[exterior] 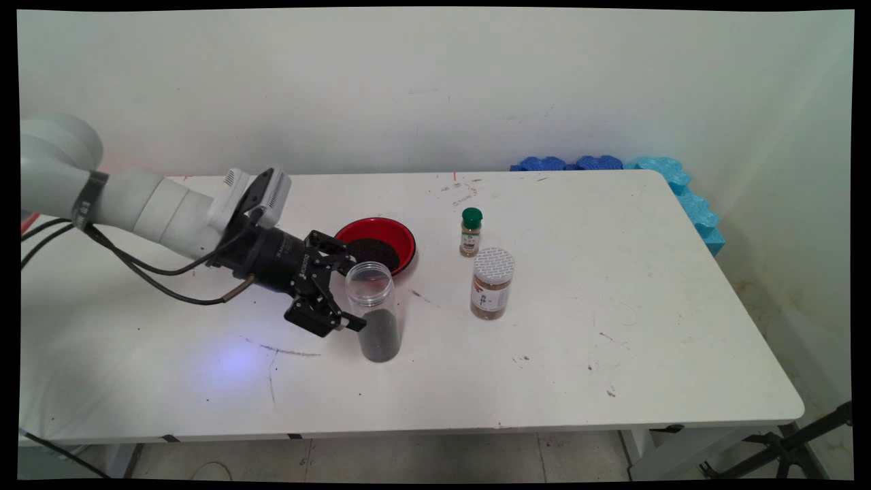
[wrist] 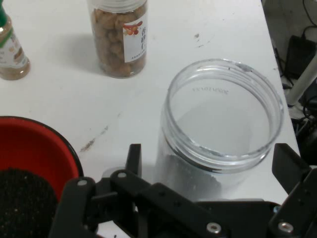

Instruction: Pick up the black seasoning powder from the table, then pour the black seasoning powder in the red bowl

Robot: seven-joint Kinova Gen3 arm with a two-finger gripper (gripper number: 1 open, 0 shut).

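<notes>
A: State of the gripper [exterior: 343, 292]?

B: Fingers spread, one on each side of the clear open jar [exterior: 375, 312] — in the hand view a fingertip [wrist: 133, 157] stands left of the jar wall and the other at the right edge, both apart from the plastic. Nothing is clamped.

A: Describe the jar.

B: Transparent plastic, upright, no lid, wide mouth [wrist: 223, 111]. A dark granular fill occupies its lower part. It stands on the white table [exterior: 612, 354], near-left of centre.

A: What lies around it?

B: A red bowl [exterior: 381, 239] just beyond it on the far side, holding dark granular material. To the right, well apart from the clear jar, stands a jar with a white perforated lid [exterior: 491, 283] and a printed label; the hand view shows brown, nut-like contents [wrist: 119, 39]. Farther back, near that jar, a small spice bottle with a green cap [exterior: 470, 233] holds a tan powder.

A: Anything past the table?

B: Blue foam pieces [exterior: 680, 190] along the far-right edge against the wall. Black cables [exterior: 156, 279] hang under the arm's white forearm at the left.
</notes>
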